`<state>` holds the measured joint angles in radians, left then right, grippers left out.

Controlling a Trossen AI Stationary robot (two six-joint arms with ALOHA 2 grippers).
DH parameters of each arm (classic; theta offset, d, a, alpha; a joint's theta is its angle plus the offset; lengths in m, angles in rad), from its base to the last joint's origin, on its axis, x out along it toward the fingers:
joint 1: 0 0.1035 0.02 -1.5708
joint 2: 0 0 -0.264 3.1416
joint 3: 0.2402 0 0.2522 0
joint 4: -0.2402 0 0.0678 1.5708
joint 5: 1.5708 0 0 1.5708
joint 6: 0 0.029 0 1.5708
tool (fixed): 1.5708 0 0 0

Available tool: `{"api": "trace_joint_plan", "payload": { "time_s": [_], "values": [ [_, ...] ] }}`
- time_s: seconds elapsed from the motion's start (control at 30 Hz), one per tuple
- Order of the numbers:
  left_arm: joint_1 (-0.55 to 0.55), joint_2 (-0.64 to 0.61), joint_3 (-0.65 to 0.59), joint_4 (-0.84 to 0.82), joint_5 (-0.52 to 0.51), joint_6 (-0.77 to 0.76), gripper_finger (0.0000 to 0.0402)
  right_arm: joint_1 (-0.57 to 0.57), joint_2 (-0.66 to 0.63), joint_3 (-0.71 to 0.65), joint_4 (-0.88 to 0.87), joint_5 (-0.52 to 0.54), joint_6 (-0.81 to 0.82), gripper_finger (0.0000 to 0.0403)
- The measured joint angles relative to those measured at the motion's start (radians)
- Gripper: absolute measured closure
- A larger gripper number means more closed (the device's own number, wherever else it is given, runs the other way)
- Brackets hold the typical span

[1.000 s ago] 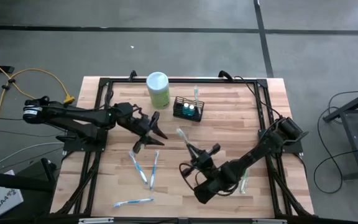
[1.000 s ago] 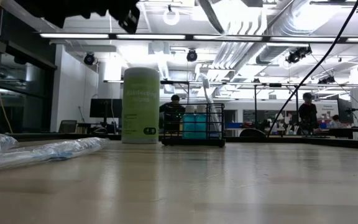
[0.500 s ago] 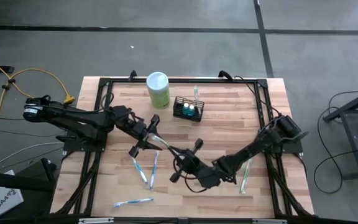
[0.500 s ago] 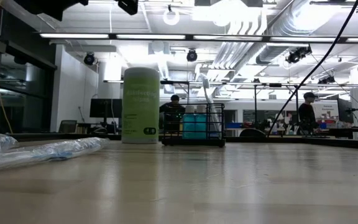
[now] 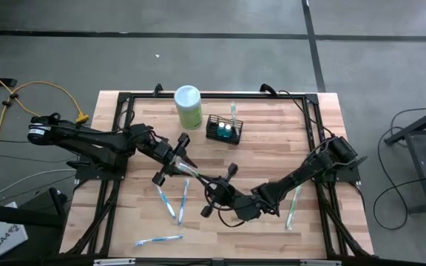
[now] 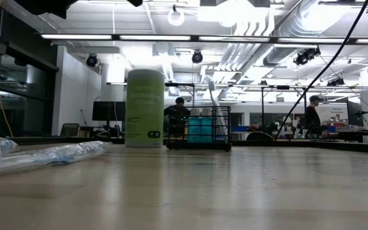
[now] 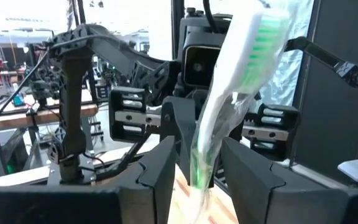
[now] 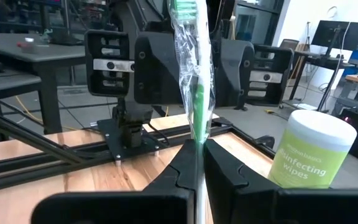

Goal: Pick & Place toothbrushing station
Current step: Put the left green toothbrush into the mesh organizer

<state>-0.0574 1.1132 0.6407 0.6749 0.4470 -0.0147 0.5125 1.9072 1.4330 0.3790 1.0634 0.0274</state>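
A toothbrush in clear wrap (image 5: 200, 176), with green bristles, hangs over the table's middle between my two grippers. My left gripper (image 5: 187, 170) comes from the left and is part open around it. My right gripper (image 5: 214, 182) comes from the right and is shut on it. The toothbrushing station (image 5: 224, 131), a small black wire-mesh basket, stands on its base at the far middle. One toothbrush stands upright in it. It also shows in the low view (image 6: 197, 131). My left gripper (image 7: 197, 177) holds its two fingers open around the wrapped toothbrush just below the bristle head (image 7: 199, 163). It comes roughly level from the table's left. The brush is clear of the table. My right gripper (image 8: 199, 168) pinches the thin handle (image 8: 197, 140) between its two fingers. It comes from the table's right, facing the left gripper. The brush runs on from its fingers to the left gripper, clear of the table.
A pale green canister with a white lid (image 5: 188, 107) stands left of the basket. Wrapped toothbrushes (image 5: 291, 207) lie at near left (image 5: 165, 199), beside it (image 5: 183, 201), by the near edge (image 5: 157, 240) and under the right arm. A black frame (image 5: 213, 95) borders the table.
My right gripper has carried the wrapped toothbrush toward the table's left, up to my left gripper. The brush's head end now sits between the left fingers. My left arm has shifted only a little.
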Motion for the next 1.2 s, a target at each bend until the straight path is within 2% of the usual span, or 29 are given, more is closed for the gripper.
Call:
{"api": "trace_joint_plan", "payload": {
  "time_s": [0.27, 0.83, 0.93, 1.2],
  "values": [
    [0.000, 0.000, 0.000, 0.040, -0.033, 0.001, 0.0274, 0.004, 0.000, 0.000, 0.000, 0.003, 0.004, 0.0398],
    [0.000, 0.000, 0.000, 0.070, -0.033, -0.001, 0.0274, 0.004, 0.000, -0.001, -0.001, 0.017, 0.002, 0.0398],
    [0.000, 0.000, 0.000, 0.071, -0.033, -0.004, 0.0274, 0.004, 0.000, -0.001, -0.003, 0.045, 0.002, 0.0398],
    [0.000, 0.000, 0.000, 0.078, -0.033, -0.009, 0.0303, 0.004, 0.000, -0.001, -0.006, 0.061, 0.002, 0.0398]
  ]
}}
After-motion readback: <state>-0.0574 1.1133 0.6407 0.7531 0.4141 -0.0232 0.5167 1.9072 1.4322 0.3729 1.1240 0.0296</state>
